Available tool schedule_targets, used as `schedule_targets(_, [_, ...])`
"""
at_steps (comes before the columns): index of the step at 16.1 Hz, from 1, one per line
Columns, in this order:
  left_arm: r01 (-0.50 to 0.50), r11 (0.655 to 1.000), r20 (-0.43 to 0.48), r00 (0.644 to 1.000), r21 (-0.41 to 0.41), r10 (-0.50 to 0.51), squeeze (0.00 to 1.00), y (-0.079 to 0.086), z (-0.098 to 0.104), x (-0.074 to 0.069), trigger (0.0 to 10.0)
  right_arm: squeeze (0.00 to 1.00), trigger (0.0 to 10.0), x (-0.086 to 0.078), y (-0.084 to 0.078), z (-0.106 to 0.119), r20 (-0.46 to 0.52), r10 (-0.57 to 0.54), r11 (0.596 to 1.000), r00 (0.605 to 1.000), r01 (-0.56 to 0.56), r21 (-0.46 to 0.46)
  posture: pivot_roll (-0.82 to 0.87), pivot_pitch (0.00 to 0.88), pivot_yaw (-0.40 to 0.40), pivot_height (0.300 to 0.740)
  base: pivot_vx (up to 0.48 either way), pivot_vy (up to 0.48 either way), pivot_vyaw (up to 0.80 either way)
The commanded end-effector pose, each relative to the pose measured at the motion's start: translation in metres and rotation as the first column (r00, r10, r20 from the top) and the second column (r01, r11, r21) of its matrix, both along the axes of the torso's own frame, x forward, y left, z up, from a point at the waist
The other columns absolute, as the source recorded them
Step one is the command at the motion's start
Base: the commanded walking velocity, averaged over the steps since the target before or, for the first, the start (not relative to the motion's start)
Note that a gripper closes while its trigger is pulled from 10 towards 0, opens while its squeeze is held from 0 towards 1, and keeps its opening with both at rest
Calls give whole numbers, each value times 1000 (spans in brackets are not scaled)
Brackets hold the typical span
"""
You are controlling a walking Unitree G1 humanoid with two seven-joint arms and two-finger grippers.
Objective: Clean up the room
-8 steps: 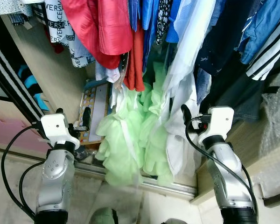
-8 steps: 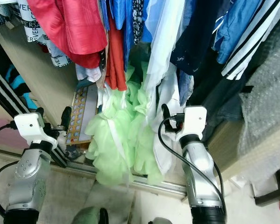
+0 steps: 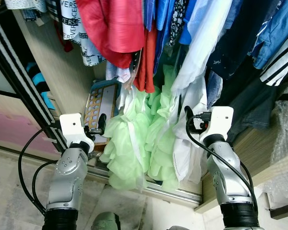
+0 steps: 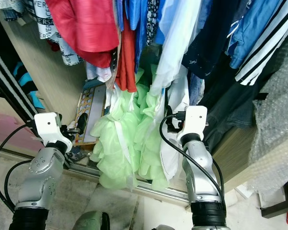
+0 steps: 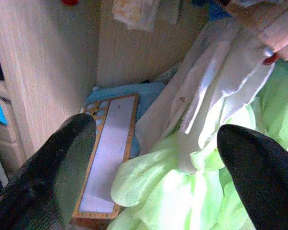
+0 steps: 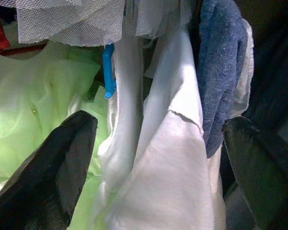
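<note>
An open wardrobe holds hanging clothes: a light green ruffled dress (image 3: 134, 143), a white garment (image 3: 187, 148), a red top (image 3: 115, 28) and several blue shirts. My left gripper (image 3: 97, 128) is open, raised in front of the wardrobe floor beside the green dress (image 5: 182, 191) and a wood-framed board (image 5: 108, 143). My right gripper (image 3: 189, 122) is also open, right at the white garment (image 6: 173, 143), with a blue-grey cloth (image 6: 221, 81) just beyond. Neither holds anything.
The board (image 3: 98, 103) leans at the wardrobe's bottom left against the side panel (image 3: 62, 72). A sliding-door track (image 3: 173, 189) runs along the floor, with a dark door frame (image 3: 19, 81) at left. Bubble wrap (image 4: 278, 124) lies at right. A blue clip (image 6: 109, 72) hangs among the clothes.
The whole view has shifted a little right and up. Both grippers stay open; the right one has edged slightly inward toward the white garment.
</note>
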State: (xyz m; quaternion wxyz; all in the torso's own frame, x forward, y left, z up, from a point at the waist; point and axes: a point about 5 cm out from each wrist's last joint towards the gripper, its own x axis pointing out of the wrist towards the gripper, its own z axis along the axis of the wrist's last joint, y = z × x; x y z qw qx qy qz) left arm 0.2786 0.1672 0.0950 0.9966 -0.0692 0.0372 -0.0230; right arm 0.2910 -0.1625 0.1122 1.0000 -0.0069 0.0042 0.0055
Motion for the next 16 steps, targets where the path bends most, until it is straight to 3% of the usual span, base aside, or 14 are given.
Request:
schedule_targets(1, [2,998,47,999,61,-5,0,2,8,-2,10000,0,10000,-2,-1,8,33,7,1000,999,-7,-19,48,0,-34,740,0,0,406])
schedule_targets(6, [2,996,19,1000,90,-4,0,16,2,-38,10000,0,10000,-30,-18,9,40,9,998,999,-6,-69,51,0,-31,740,0,0,0])
schedule_targets(8, [0,995,16,1000,98,-2,0,16,0,-43,10000,0,10000,-37,-23,6,28,-10,997,1000,13,-77,55,0,-33,740,0,0,0])
schedule_targets(11, [31,994,31,999,109,-35,0,8,3,-39,10000,0,10000,-41,-18,9,40,8,993,999,-3,-114,40,0,-27,740,0,0,148])
schedule_targets(16, [59,993,87,994,106,-68,0,3,12,-23,10000,0,10000,-38,-17,12,50,3,992,999,3,-123,14,0,-22,740,0,0,800])
